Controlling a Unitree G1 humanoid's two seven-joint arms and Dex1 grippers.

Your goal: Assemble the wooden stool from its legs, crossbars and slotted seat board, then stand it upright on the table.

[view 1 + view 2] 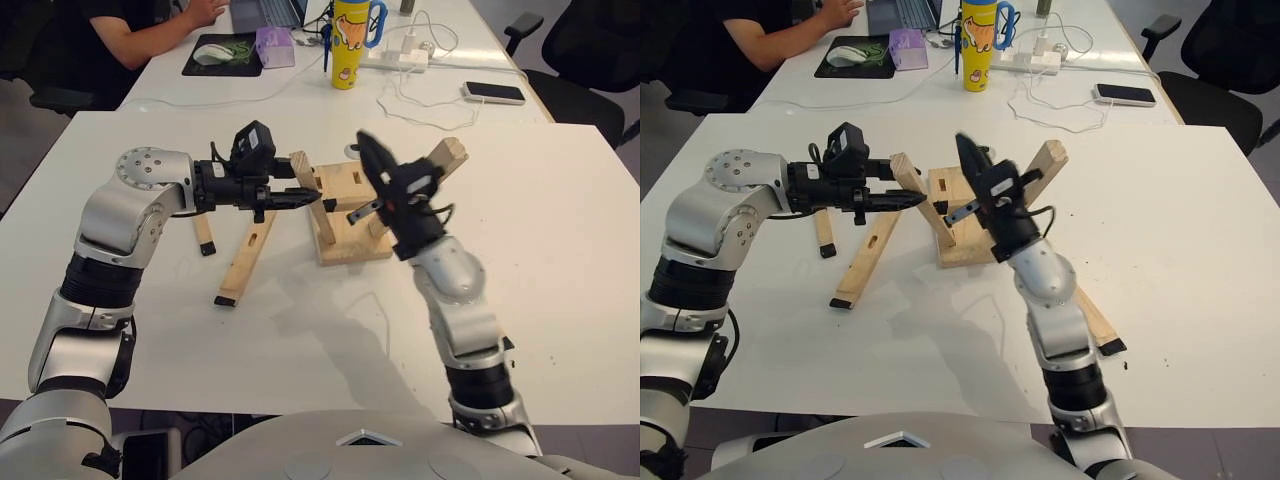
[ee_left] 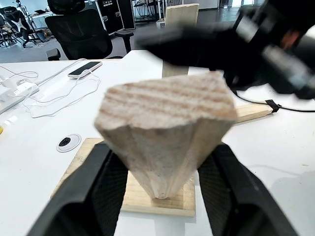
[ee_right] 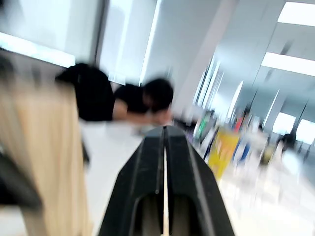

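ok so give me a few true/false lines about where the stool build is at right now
1. The left gripper is clamped on a wooden leg. True.
2. The right gripper holds a crossbar. False: its fingers are shut on nothing.
3. A loose leg lies flat on the table. True.
4. The stool stands finished and upright. False: the seat board lies flat on the table with legs sticking up from it.
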